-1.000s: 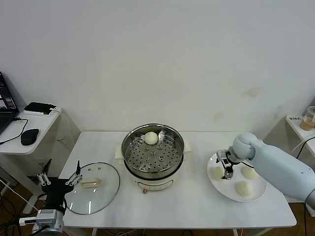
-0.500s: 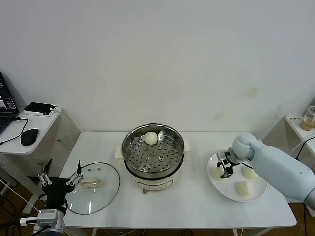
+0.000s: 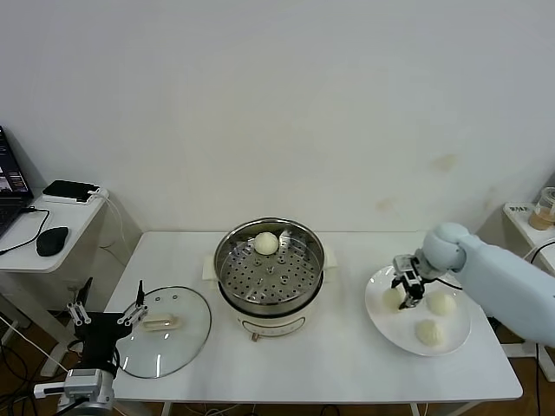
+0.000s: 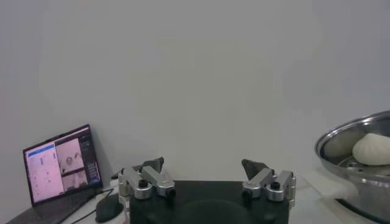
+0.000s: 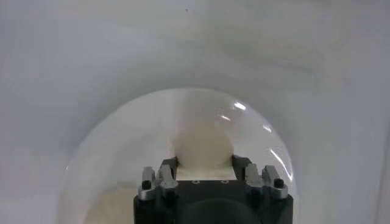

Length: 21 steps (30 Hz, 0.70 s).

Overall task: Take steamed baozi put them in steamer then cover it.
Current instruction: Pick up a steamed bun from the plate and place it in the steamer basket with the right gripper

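The steamer stands mid-table with one baozi on its perforated tray; the left wrist view shows the steamer's rim and that baozi. My right gripper is over the white plate, shut on a baozi. In the right wrist view this baozi sits between the fingers of the right gripper, above the plate. Two more baozi lie on the plate. The cover lies flat at the table's left. My left gripper waits open beside it.
A side table on the left carries a laptop, a mouse and a black device. A cup stands on a shelf at the far right. The table's front edge runs just below the cover and the plate.
My right gripper has closed on the plate's left baozi and shifted a little to the right with it. The left arm has not moved.
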Each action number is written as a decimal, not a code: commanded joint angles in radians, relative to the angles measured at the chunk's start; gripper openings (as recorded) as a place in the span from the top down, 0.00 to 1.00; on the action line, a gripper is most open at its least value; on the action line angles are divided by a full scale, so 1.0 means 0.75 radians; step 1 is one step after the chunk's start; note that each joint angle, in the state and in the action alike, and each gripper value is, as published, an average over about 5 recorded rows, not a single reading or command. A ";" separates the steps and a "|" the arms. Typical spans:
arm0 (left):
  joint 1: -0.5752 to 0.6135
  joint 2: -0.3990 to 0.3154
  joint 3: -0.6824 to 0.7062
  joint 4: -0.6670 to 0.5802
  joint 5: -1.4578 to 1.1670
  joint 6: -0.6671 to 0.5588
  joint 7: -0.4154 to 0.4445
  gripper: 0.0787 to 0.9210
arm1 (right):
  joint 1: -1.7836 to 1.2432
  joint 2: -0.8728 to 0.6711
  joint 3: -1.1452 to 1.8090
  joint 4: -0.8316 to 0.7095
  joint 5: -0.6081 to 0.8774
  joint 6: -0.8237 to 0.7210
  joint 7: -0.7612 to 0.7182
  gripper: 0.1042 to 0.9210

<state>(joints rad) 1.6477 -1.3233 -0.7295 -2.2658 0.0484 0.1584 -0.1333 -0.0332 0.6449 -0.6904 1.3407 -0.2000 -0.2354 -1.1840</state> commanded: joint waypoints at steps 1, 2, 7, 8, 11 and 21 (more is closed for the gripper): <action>0.001 0.002 0.002 -0.006 -0.001 0.000 0.000 0.12 | 0.163 -0.075 -0.043 0.057 0.092 -0.004 -0.031 0.42; 0.001 0.003 0.002 -0.009 -0.001 0.000 0.000 0.12 | 0.210 -0.075 -0.066 0.061 0.111 -0.007 -0.032 0.42; 0.003 0.007 0.001 -0.017 -0.004 0.000 0.000 0.12 | 0.450 -0.036 -0.193 0.072 0.221 -0.032 -0.028 0.42; 0.003 0.008 0.000 -0.017 -0.005 0.000 0.000 0.12 | 0.495 -0.020 -0.220 0.074 0.252 -0.040 -0.024 0.42; 0.003 0.013 -0.003 -0.017 -0.006 -0.001 0.000 0.12 | 0.628 0.049 -0.302 0.078 0.343 -0.066 -0.007 0.42; -0.020 0.017 -0.010 0.002 -0.008 -0.001 -0.001 0.12 | 0.852 0.438 -0.465 0.009 0.596 -0.166 0.080 0.42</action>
<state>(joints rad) 1.6332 -1.3108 -0.7368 -2.2664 0.0426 0.1575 -0.1340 0.4529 0.8292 -0.9518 1.3589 0.1219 -0.3300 -1.1454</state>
